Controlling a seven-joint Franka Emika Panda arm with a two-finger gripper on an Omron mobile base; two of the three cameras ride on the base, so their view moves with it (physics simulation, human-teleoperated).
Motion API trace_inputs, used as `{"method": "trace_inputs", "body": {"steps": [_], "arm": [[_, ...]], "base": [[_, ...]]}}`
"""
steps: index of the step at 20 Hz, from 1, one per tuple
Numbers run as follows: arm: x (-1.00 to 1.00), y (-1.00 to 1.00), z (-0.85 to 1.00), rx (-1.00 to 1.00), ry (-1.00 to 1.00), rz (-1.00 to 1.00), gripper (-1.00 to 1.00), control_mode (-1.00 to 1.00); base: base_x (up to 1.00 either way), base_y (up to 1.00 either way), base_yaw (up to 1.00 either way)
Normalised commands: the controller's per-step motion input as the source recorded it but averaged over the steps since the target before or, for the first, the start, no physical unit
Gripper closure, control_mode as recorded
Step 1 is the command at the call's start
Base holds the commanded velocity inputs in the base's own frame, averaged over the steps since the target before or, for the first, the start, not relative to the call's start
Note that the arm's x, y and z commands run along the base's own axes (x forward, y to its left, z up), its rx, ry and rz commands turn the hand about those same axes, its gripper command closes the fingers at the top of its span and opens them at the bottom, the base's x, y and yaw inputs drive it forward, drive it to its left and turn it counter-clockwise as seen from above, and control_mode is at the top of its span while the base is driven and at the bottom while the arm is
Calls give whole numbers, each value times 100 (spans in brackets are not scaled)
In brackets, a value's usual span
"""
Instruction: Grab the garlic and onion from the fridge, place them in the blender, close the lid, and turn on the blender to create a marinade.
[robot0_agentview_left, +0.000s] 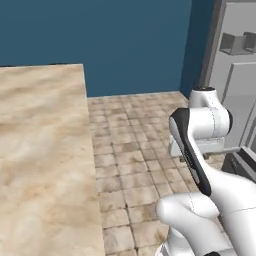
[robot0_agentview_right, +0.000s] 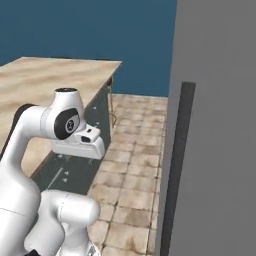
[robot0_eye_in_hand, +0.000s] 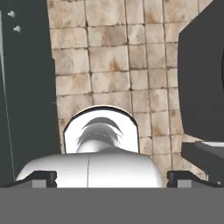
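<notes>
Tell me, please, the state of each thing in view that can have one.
fridge: door apparently open, its inner door bins showing.
handle: untouched, nothing gripping it.
gripper: jaws wide open, empty, facing the floor tiles.

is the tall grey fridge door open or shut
Open: the tall grey fridge door shows boxy grey bins on its inner face from the left, and a second, nearer door shows its outer face with the long black handle from the right.
</notes>
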Motion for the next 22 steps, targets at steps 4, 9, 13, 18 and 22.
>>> {"method": "trace_inputs", "body": {"steps": [4, 9, 13, 18, 22], "arm": [[0, 0, 0, 0, 0, 0, -100, 100], [0, 0, 0, 0, 0, 0, -100, 100], [0, 0, 0, 0, 0, 0, -100, 100], [0, 0, 0, 0, 0, 0, -100, 100], [0, 0, 0, 0, 0, 0, -100, 100]], "base": [[76, 24, -43], [61, 3, -58], [57, 3, -66], [47, 0, -73], [48, 2, -74]]}}
